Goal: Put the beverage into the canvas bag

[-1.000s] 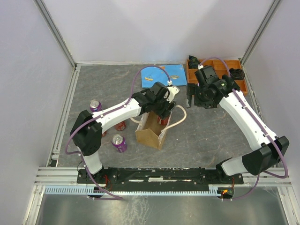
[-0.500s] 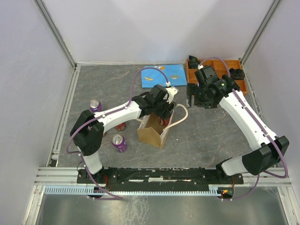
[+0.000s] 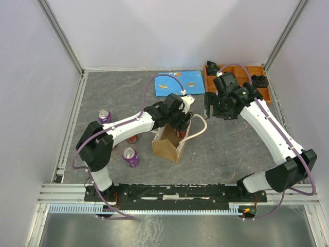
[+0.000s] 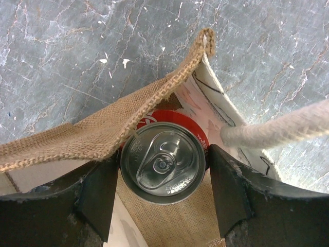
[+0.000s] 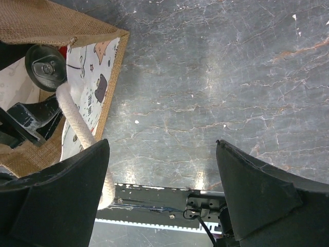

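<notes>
The tan canvas bag (image 3: pixel 168 145) stands open in the middle of the table, with a cream rope handle (image 3: pixel 199 127) hanging off its right side. My left gripper (image 3: pixel 180 123) is at the bag's mouth, shut on a red beverage can (image 4: pixel 163 162). The can is upright with its silver top facing me, inside the bag's burlap rim (image 4: pixel 103 128). My left gripper (image 4: pixel 163 172) has both fingers (image 4: pixel 97 190) pressed on the can's sides. My right gripper (image 3: pixel 209 105) hovers open and empty to the bag's right; in its own view (image 5: pixel 162 170) the bag (image 5: pixel 77 31) and can (image 5: pixel 46 67) show at top left.
Two purple cans (image 3: pixel 105 116) (image 3: pixel 130 157) stand left of the bag, and another red can (image 3: pixel 132 138) shows partly under my left arm. A blue mat (image 3: pixel 180 81) lies at the back. An orange compartment tray (image 3: pixel 241 72) sits at the back right.
My left gripper has moved down a little into the bag's mouth with the can, and the bag has shifted slightly to the right. The right arm has not moved.
</notes>
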`<action>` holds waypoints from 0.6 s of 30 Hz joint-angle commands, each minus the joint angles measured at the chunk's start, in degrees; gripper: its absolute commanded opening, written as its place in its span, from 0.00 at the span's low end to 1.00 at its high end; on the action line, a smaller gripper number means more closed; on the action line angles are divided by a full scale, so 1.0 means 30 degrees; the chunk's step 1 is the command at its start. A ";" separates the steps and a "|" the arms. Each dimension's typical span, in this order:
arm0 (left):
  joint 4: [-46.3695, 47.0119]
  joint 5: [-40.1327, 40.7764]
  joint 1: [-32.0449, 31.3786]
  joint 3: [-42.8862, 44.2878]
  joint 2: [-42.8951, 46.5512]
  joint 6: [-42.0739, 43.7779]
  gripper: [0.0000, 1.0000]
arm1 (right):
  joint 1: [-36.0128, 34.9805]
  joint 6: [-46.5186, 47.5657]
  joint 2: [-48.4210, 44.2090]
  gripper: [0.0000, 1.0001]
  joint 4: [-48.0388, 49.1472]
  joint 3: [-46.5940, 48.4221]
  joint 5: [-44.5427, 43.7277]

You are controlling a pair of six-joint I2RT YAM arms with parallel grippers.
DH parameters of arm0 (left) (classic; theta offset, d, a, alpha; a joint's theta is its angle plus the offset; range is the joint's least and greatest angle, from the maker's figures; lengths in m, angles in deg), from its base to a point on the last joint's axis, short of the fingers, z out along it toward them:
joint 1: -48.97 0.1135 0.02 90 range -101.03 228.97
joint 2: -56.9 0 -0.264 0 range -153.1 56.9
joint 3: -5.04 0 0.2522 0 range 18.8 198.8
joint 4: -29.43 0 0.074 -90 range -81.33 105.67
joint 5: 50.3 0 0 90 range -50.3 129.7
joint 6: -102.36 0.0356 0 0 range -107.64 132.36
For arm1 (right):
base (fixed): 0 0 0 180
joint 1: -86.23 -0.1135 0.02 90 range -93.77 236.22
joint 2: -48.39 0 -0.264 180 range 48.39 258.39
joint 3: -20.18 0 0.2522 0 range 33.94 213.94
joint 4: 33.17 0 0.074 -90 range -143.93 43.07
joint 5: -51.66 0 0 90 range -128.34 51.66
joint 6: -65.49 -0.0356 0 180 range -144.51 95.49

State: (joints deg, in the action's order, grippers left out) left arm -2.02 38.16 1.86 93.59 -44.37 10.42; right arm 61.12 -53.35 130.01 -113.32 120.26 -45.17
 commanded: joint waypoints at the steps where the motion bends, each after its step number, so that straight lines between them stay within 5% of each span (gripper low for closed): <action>1: 0.0323 -0.0097 -0.0109 0.0372 0.1933 -0.0188 0.72 | 0.0048 -0.0106 -0.0263 0.92 0.0566 -0.0039 0.0225; 4: 0.0099 -0.0042 -0.0101 0.0177 0.2476 -0.0111 0.86 | 0.0048 -0.0113 -0.0232 0.92 0.0650 0.0022 0.0353; 12: 0.0097 -0.0089 -0.0116 0.0211 0.2737 0.0052 0.89 | 0.0061 -0.0157 -0.0022 0.92 0.0727 0.0287 0.0634; 18: -0.0401 0.2461 0.0669 0.0780 0.3737 0.0643 0.89 | 0.0047 0.0499 0.0302 0.92 0.0507 0.1580 0.0306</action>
State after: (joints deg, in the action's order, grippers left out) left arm -3.81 39.95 1.96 93.37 -37.53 10.49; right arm 61.12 -53.22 130.12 -112.95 120.50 -43.75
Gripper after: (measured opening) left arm 0.888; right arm 0.922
